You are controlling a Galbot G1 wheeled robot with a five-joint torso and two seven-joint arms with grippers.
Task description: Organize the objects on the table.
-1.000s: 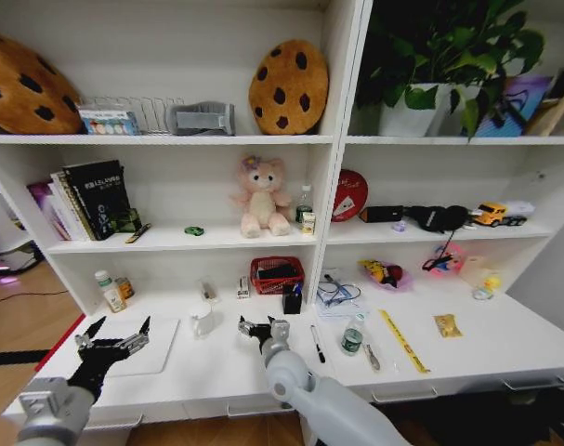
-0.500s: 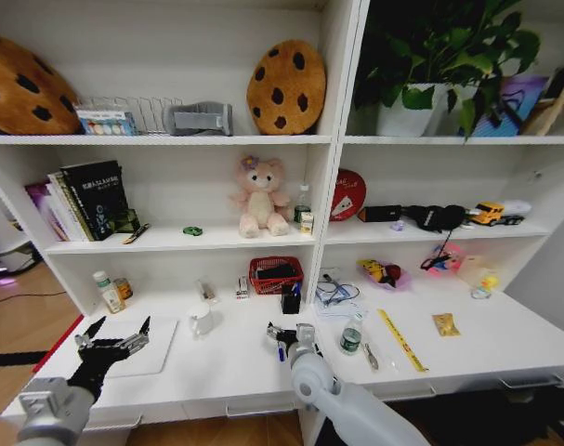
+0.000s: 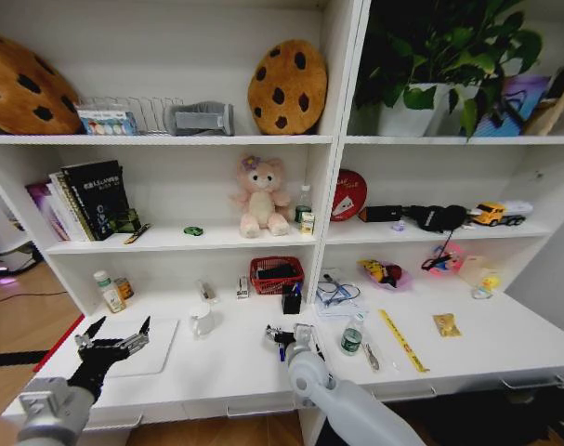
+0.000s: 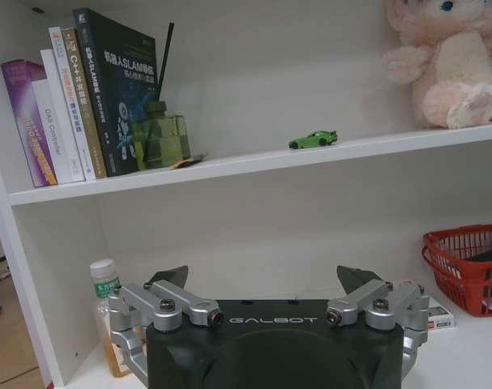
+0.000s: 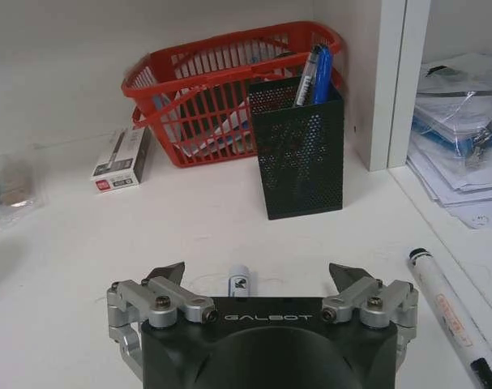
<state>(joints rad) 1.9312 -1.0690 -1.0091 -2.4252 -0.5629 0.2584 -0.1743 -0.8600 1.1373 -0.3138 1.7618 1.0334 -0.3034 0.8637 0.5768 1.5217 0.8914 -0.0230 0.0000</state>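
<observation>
My right gripper (image 3: 287,333) (image 5: 256,274) hovers open low over the white table (image 3: 216,372), in front of a black mesh pen holder (image 3: 292,301) (image 5: 302,150). A short blue pen (image 3: 282,352) lies under it, its end (image 5: 238,284) showing between the spread fingers. Another blue pen (image 5: 320,73) stands in the holder. A black-capped pen (image 5: 444,316) lies beside the gripper. My left gripper (image 3: 119,330) (image 4: 262,279) is open above a flat white board (image 3: 156,358). A white cup (image 3: 201,321) and a white-capped bottle (image 3: 106,291) (image 4: 108,304) stand behind.
A red basket (image 3: 277,274) (image 5: 221,89) and a small box (image 5: 120,158) sit at the back of the desk. A clear green-labelled bottle (image 3: 352,339), a yellow ruler (image 3: 402,339) and papers (image 3: 337,297) lie to the right. Shelves rise behind.
The right gripper has moved right along the desk front to a spot before the pen holder, then stayed nearly still. The left gripper has not moved.
</observation>
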